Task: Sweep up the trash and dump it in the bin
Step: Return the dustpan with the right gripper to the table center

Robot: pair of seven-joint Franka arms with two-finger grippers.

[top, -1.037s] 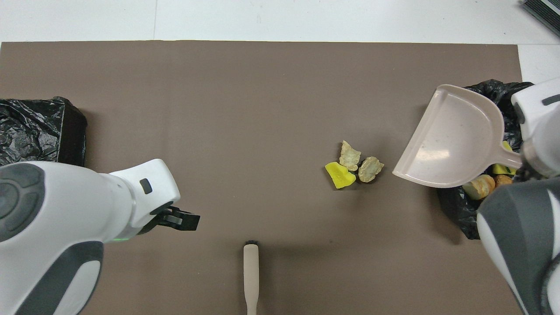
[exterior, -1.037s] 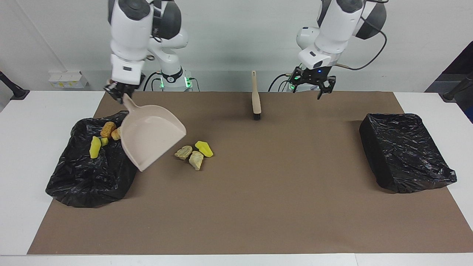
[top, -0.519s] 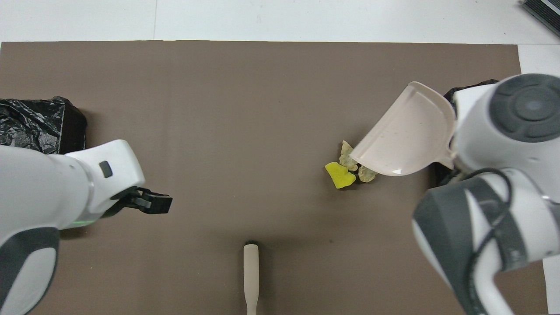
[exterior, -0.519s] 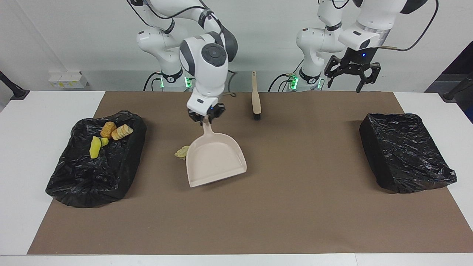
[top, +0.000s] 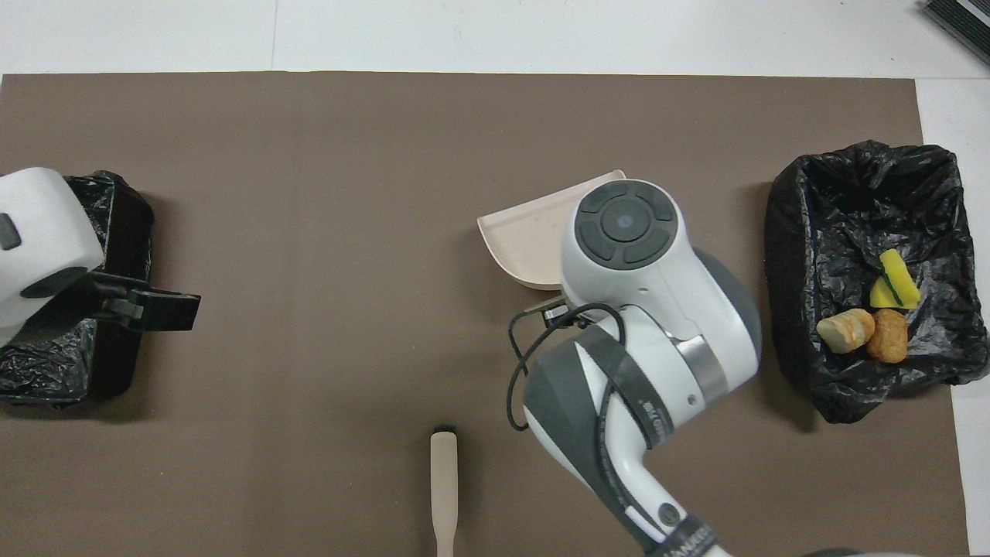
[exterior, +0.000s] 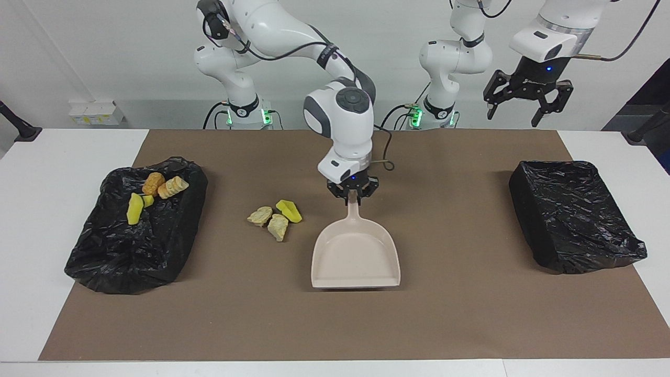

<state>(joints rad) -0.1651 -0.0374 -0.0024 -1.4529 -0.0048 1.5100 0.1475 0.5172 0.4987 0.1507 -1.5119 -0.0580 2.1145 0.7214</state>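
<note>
Three scraps of trash (exterior: 275, 217) lie together on the brown mat (exterior: 450, 314), toward the right arm's end; others sit in the black-lined bin (exterior: 104, 262) at that edge. Right gripper (exterior: 353, 192) is clamped on the dustpan (exterior: 356, 256) handle, pan held above mid-mat beside the scraps. Left gripper (exterior: 526, 102), fingers spread, hangs empty over the mat's corner near the other bin (exterior: 576, 220). Brush (top: 443, 487) lies at the mat's robot-side edge.
</note>
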